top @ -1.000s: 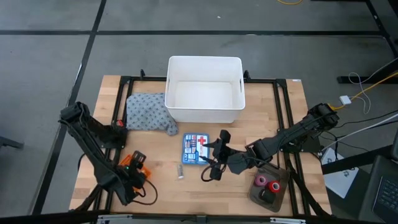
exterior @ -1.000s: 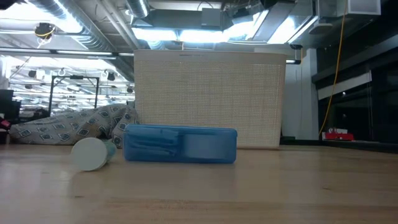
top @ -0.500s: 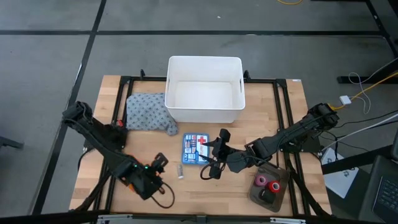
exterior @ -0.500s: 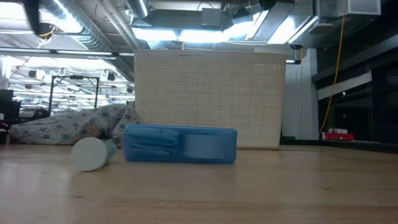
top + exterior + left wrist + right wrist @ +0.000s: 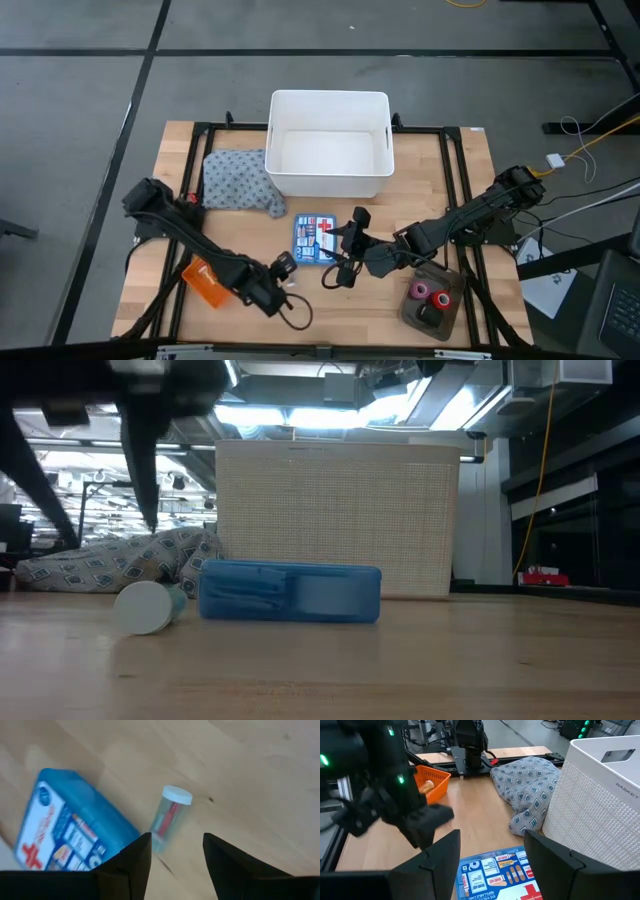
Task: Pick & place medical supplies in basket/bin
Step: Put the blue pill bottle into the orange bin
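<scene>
My left gripper (image 5: 282, 268) (image 5: 172, 851) is open and hovers just above a small vial with a white cap (image 5: 170, 816) (image 5: 289, 277) (image 5: 150, 607) that lies on its side on the table, next to the blue first-aid box (image 5: 315, 238) (image 5: 70, 827). Its fingers touch nothing. My right gripper (image 5: 342, 264) (image 5: 492, 855) is open and waits beside the box's right edge. The orange basket (image 5: 205, 283) (image 5: 427, 782) stands near the table's left near corner with a yellowish item inside. The grey cloth (image 5: 238, 180) lies against the white bin (image 5: 328, 157).
A dark tray (image 5: 432, 305) at the right near corner holds pink, red and black tape rolls. The white bin's tall wall (image 5: 335, 520) stands behind the blue box (image 5: 290, 592). Bare wood lies along the near edge between the basket and the tray.
My left arm has swung from over the orange basket at the near left toward the table's right, ending above the vial beside the blue box. The basket now shows uncovered. My right arm has kept still.
</scene>
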You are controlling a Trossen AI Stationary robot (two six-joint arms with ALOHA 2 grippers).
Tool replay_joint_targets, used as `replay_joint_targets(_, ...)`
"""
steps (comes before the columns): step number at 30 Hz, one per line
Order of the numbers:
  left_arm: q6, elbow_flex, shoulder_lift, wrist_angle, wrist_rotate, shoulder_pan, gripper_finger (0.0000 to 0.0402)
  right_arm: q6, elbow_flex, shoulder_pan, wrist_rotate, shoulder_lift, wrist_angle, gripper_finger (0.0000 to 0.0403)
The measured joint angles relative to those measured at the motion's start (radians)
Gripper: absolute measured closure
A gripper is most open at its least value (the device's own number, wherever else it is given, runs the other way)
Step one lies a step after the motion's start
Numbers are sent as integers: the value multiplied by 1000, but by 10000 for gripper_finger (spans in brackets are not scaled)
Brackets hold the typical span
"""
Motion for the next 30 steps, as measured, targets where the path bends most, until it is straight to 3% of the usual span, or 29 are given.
replay_joint_targets(10, 99, 0, 99, 75, 9, 40, 223, 0, 0, 0, -2, 0, 0, 183)
replay_joint_targets(21, 107, 0, 135, 78, 102, 93, 240, 0, 0, 0, -19, 0, 0, 183)
replay_joint_targets(26, 71, 0, 125, 56, 128, 98, 265, 0, 0, 0, -23, 0, 0, 183)
replay_joint_targets(30, -2, 17, 101, -56, 132, 80, 300, 0, 0, 0, -23, 0, -3, 183)
